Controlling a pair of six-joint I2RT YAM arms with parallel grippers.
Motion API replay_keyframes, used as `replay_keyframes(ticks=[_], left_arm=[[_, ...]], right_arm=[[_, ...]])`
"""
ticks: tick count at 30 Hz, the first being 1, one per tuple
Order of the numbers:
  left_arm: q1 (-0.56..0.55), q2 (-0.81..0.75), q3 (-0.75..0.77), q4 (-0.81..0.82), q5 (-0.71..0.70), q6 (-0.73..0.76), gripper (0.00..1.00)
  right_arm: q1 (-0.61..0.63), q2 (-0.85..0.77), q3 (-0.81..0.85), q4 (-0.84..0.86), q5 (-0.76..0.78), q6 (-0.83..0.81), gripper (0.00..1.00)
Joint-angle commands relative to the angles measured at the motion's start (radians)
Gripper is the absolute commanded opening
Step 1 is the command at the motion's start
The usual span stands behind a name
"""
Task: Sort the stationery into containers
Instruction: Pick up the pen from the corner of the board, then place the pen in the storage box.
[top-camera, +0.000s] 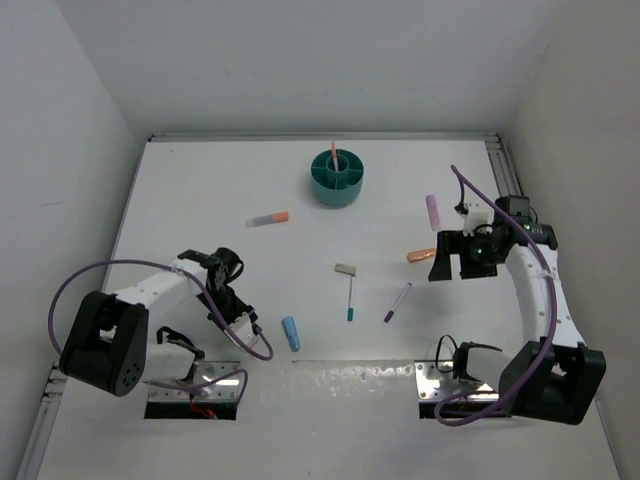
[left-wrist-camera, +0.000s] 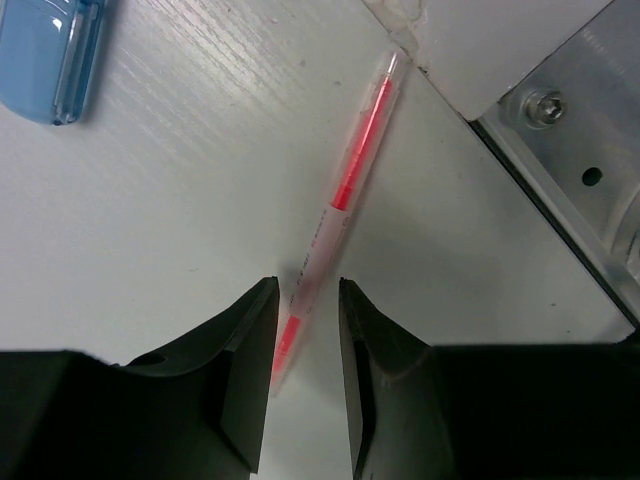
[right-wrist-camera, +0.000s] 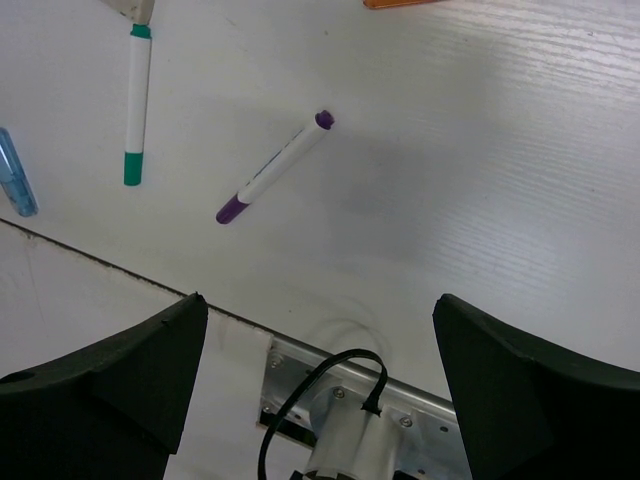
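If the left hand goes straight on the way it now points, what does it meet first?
The red pen, which lies between the fingers of the left hand; the white table is directly under it. Its height above the table is unclear.

No text you can read anywhere. Red pen (left-wrist-camera: 350, 175), tail end between the fingers of the left gripper (left-wrist-camera: 308, 292): faint marks on its clear barrel, too blurred.

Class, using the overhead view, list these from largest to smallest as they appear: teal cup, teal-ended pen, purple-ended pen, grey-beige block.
1. teal cup
2. teal-ended pen and purple-ended pen: about the same length, so not ranked against each other
3. grey-beige block, clearly the smallest
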Motion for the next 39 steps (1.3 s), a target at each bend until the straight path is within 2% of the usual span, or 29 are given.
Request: replay_keyframes(ticks=[1,6,11,15,18,21,22,24,25,26,27,29,30,32,33,36,38,39], left_arm=[[-0.014,0.036,0.008,0.037,0.021,0.305,0.36],[-0.014,0.096,-0.02,0.101,-0.01,0.288,0.3],[-0.018,0.117,-0.023,0.124,-0.01,0.262,0.12],[0.008,0.082,0.03,0.012,0.022,0.247,0.05],[0.063,0.023,0.099,-0.092,0.088,0.255,0.0],[0.098,-0.019,0.194,-0.147,0.2,0.137,0.0],[0.113,-0.021,0.289,-0.155,0.284,0.018,0.0],[0.13,-0.001,0.397,-0.152,0.381,-0.13,0.0],[0.144,0.011,0.505,-0.129,0.485,-0.299,0.0],[0.149,0.039,0.556,-0.115,0.54,-0.389,0.0],[0.155,0.056,0.601,-0.054,0.59,-0.607,0.0],[0.156,0.09,0.688,0.053,0.743,-0.861,0.0],[0.147,0.096,0.698,0.215,0.786,-1.123,0.0],[0.118,0.079,0.672,0.46,0.832,-1.451,0.0],[0.095,0.062,0.646,0.736,0.825,-1.749,0.0],[0.072,-0.024,0.496,1.253,0.727,-2.209,0.0],[0.049,-0.019,0.504,1.299,0.659,-2.311,0.0],[0.045,-0.009,0.518,1.304,0.659,-2.344,0.0]], right_arm=[[-0.005,0.009,0.049,-0.003,-0.001,-0.011,0.93],[-0.005,0.027,0.084,-0.021,-0.006,-0.028,0.93],[-0.002,0.064,0.177,-0.046,-0.044,-0.048,0.93],[0.007,0.068,0.315,-0.07,-0.099,-0.057,0.92],[0.027,0.041,0.386,-0.028,-0.127,-0.028,0.91],[0.058,0.018,0.437,0.028,-0.161,0.019,0.88],[0.067,0.015,0.449,0.043,-0.167,0.032,0.88],[0.102,0.004,0.478,0.091,-0.176,0.078,0.86],[0.116,-0.001,0.483,0.112,-0.178,0.091,0.84],[0.14,-0.005,0.496,0.152,-0.176,0.146,0.83],[0.153,-0.005,0.504,0.172,-0.178,0.17,0.83],[0.185,0.005,0.527,0.222,-0.176,0.24,0.78],[0.226,0.015,0.57,0.23,-0.176,0.266,0.76],[0.288,0.07,0.657,0.244,-0.161,0.332,0.71],[0.311,0.091,0.69,0.247,-0.156,0.357,0.71],[0.397,0.186,0.806,0.264,-0.129,0.429,0.7],[0.487,0.246,0.855,0.285,-0.106,0.47,0.69],[0.487,0.265,0.868,0.298,-0.101,0.483,0.69]])
